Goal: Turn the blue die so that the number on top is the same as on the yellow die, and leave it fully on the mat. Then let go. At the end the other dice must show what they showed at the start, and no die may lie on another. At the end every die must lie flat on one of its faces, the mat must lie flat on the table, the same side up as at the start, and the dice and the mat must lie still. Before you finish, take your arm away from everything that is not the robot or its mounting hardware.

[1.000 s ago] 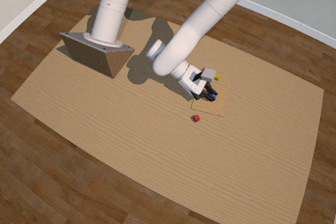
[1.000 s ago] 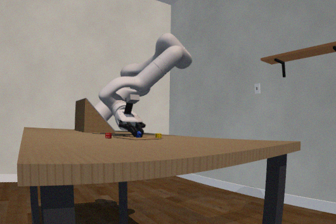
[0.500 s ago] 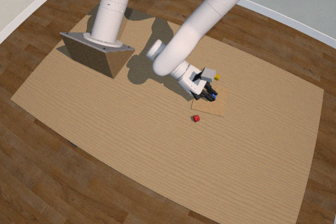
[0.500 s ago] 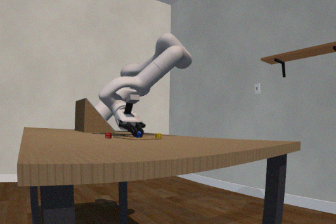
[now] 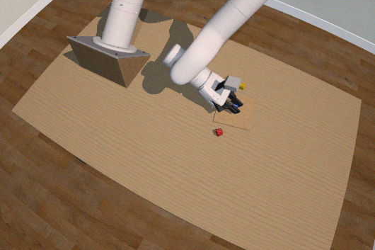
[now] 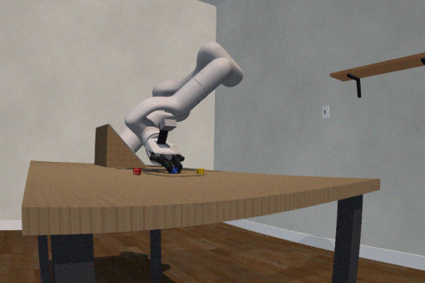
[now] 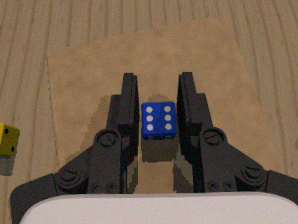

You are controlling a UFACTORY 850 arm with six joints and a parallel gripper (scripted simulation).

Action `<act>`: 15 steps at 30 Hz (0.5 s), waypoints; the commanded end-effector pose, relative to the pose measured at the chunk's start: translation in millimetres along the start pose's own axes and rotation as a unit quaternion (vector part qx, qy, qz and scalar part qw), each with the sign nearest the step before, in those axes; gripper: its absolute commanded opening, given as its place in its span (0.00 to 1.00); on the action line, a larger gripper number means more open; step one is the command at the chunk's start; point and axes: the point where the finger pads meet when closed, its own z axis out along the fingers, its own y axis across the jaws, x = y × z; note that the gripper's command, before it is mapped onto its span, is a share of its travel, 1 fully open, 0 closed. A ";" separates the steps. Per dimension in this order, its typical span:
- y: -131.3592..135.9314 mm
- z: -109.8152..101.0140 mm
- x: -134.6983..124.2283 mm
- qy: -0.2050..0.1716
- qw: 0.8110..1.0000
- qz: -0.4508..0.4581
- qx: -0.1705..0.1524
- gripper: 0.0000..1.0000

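Observation:
The blue die [image 7: 158, 120] rests on the small tan mat [image 7: 153, 56], between my gripper's [image 7: 157, 86] two black fingers. Thin gaps show on both sides of it, so the fingers stand open around it and do not press it. The face towards the wrist camera shows six pips. In the overhead view, the gripper [image 5: 234, 108] leans low over the mat [image 5: 235, 117] and mostly hides the blue die [image 5: 235, 105]. The yellow die [image 5: 243, 86] lies just beyond the mat's far edge. It also shows in the wrist view [image 7: 8, 141] at the left.
A red die [image 5: 219, 132] lies on the table just in front of the mat. The arm's base block [image 5: 106, 58] stands at the back left. In the side view the red die [image 6: 137, 171], blue die [image 6: 174, 170] and yellow die [image 6: 200, 171] sit in a row.

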 end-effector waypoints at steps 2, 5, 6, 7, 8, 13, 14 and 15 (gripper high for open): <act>0.0 0.1 0.8 0.001 1.000 0.000 0.000 0.32; 0.0 0.1 0.8 0.001 1.000 0.000 0.000 0.36; 0.0 0.1 0.8 0.001 1.000 0.000 0.000 0.36; 0.0 0.1 0.8 0.001 1.000 0.000 0.000 0.36; 0.0 0.1 0.8 0.001 1.000 0.000 0.000 0.36; 0.0 0.1 0.8 0.001 1.000 0.000 0.000 0.36; 0.0 0.1 0.8 0.001 1.000 0.000 0.000 0.36; 0.0 0.1 0.8 0.001 1.000 0.000 0.000 0.36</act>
